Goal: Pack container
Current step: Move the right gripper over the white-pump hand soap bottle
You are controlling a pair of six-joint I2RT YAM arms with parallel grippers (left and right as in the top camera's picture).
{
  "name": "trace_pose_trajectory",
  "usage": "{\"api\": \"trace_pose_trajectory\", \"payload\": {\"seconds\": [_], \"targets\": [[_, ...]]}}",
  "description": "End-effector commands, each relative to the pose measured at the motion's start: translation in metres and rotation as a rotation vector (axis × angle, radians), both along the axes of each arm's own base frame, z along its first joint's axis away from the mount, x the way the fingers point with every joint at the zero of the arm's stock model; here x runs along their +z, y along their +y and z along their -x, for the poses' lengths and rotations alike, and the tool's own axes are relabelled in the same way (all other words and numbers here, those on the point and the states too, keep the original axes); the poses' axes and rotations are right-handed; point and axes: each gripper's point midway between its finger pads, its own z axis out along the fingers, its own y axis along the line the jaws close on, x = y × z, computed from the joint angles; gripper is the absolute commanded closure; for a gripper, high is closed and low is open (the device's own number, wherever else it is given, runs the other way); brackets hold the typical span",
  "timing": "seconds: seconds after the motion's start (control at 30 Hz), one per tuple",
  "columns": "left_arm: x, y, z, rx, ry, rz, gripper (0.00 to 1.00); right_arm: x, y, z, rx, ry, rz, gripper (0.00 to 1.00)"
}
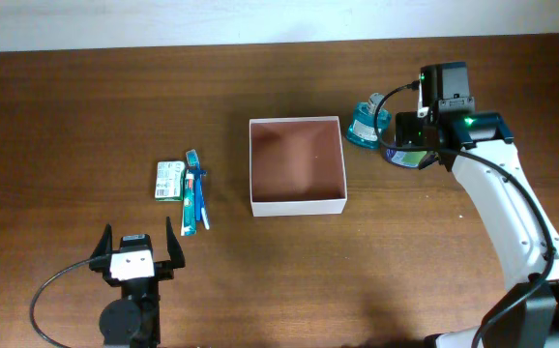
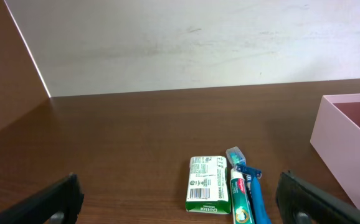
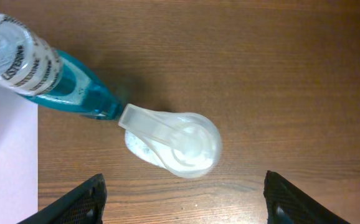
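When the table is looked at from above, the box is seen near its middle. The right gripper is held just to the right of the box and is not touching it. The left gripper is kept well apart from the box, nearer the front edge and off to the left. From the left wrist, the box is seen ahead and to the right.

The box is set flat with its open top turned up, so its reddish-brown floor is shown. Since it is square, no long side can be picked out. Its walls are lined up with the table's edges.

The right arm is stretched in from the front right corner and bent toward the box, and its gripper is pointed down at the table. The fingers are spread wide and nothing is gripped. A blue bottle and a clear bottle are seen below it, and the blue bottle is found just beside the box.

The left arm is kept low at the front, and its gripper is pointed level toward the back. Its fingers are spread wide too, with nothing held. A packet, a toothpaste and a toothbrush are laid side by side just ahead of it, left of the box.
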Motion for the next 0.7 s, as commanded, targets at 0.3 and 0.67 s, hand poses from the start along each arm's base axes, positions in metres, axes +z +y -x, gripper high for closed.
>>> {"api": "trace_pose_trajectory", "payload": {"seconds": [0.3,0.67], "targets": [[-0.002,-0.0014,-0.0002,-0.01,0.004,-0.016,0.01,-0.0009,0.0007,-0.0142,0.23,-0.015,-0.131,0.27],[-0.002,-0.0014,-0.0002,-0.01,0.004,-0.016,0.01,-0.0008,0.0034,-0.0075,0.461,-0.029,-0.197,0.31]]}}
